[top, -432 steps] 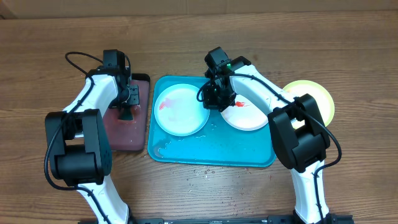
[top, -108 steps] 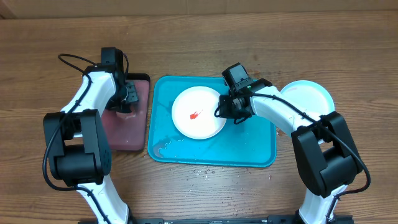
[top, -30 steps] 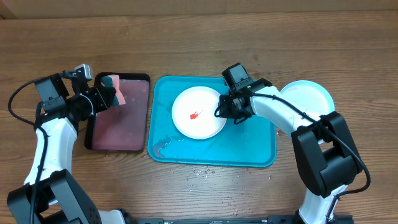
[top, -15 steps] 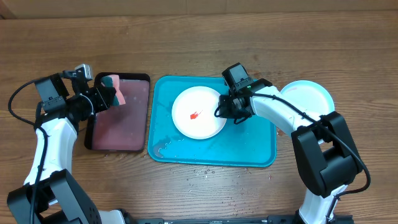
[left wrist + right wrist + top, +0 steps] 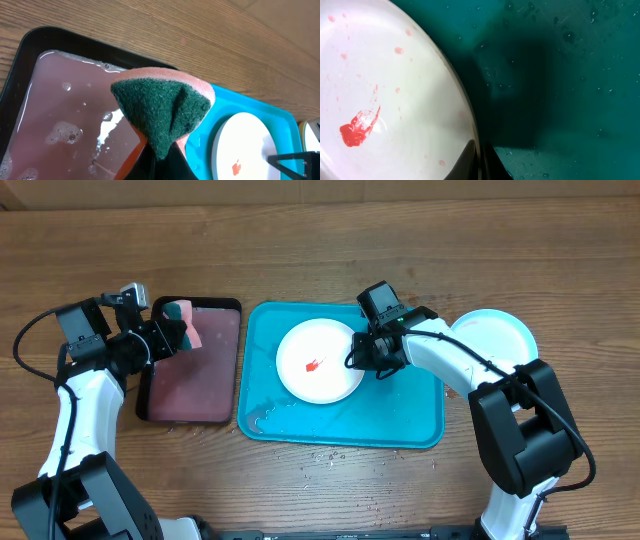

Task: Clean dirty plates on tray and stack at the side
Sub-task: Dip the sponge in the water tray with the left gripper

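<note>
- Left gripper (image 5: 166,336): clenched on a sponge (image 5: 165,107), which it holds above the middle of the far side of the black-rimmed tray (image 5: 186,422). The sponge is pinched into a fold, with the coarse dark green scouring face outward and a pink foam backing along the top edge.
- Black-rimmed tray: rectangular with rounded corners. It holds shallow pinkish water (image 5: 55,100) with small bubbles and foam on the surface.
- Turquoise tray (image 5: 400,425): a large rectangle of smooth plastic with a raised rim, just to the right of the black-rimmed tray. A wet patch (image 5: 265,415) lies at its near left corner, and fine droplets speckle its floor.
- White plate (image 5: 320,360): round, shallow and glossy. It lies in the turquoise tray, left of centre. A red sauce smear (image 5: 313,365) sits near its middle, with faint pink specks around it.
- Right gripper (image 5: 372,360): clamped on the right rim of the white plate, one finger on each side of the edge. The arm reaches in from the right across the tray.
- Light blue plate (image 5: 495,330): on the table (image 5: 300,240) just outside the tray's right edge. The right arm partly covers it.
- Table: wood grain. Water drops (image 5: 325,458) lie in front of the turquoise tray.
</note>
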Robot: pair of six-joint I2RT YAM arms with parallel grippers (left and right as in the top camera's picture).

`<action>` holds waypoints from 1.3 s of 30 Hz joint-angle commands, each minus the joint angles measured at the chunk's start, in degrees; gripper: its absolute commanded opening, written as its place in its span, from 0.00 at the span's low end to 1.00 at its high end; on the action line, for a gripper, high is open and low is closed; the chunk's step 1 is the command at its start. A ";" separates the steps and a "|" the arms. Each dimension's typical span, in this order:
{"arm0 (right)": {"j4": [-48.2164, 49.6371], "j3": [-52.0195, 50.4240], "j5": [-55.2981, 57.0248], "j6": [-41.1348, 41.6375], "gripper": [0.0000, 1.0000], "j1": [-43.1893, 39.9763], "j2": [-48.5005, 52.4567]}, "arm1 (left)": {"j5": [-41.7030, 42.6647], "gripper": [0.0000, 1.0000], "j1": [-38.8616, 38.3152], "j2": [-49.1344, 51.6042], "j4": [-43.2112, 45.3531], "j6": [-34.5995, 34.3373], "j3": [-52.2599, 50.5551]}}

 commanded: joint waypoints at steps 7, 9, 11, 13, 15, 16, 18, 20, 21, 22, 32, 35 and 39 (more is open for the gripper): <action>0.33 1.27 1.44 -0.74 0.04 0.09 0.07 | 1.70 0.04 0.31 -0.83 0.28 1.53 -0.26; 0.33 1.27 1.44 -0.74 0.04 0.09 0.07 | 1.73 0.04 0.31 -0.83 0.28 1.97 -0.26; 0.33 1.27 1.44 -0.74 0.04 0.09 0.07 | 1.73 0.04 0.31 -0.83 0.28 2.36 -0.26; 0.33 1.27 1.44 -0.74 0.04 0.09 0.07 | 1.73 0.04 0.31 -0.83 0.28 2.34 -0.26; 0.33 1.27 1.44 -0.76 0.04 0.09 0.07 | 1.73 0.04 0.31 -0.83 0.28 2.34 -0.26; 0.33 1.27 1.44 -0.76 0.04 0.09 0.07 | 1.73 0.04 0.31 -0.83 0.26 2.34 -0.26; 0.33 1.27 1.44 -0.74 0.04 0.09 0.07 | 1.70 0.04 0.31 -0.83 0.26 2.32 -0.26; 0.33 1.27 1.44 -0.76 0.04 0.09 0.07 | 1.70 0.04 0.31 -0.83 0.26 2.32 -0.26; 0.35 1.27 1.42 -0.74 0.04 0.09 0.07 | 1.70 0.04 0.31 -0.83 0.26 2.32 -0.26; 0.35 1.27 1.44 -0.74 0.04 0.09 0.07 | 1.70 0.04 0.31 -0.83 0.26 2.32 -0.26; 0.35 1.27 1.42 -0.76 0.04 0.09 0.07 | 1.70 0.04 0.31 -0.83 0.24 2.32 -0.26; 0.35 1.27 1.44 -0.74 0.04 0.09 0.07 | 1.70 0.04 0.31 -0.83 0.24 2.32 -0.26; 0.35 1.27 1.44 -0.74 0.04 0.09 0.07 | 1.70 0.04 0.31 -0.83 0.20 2.32 -0.26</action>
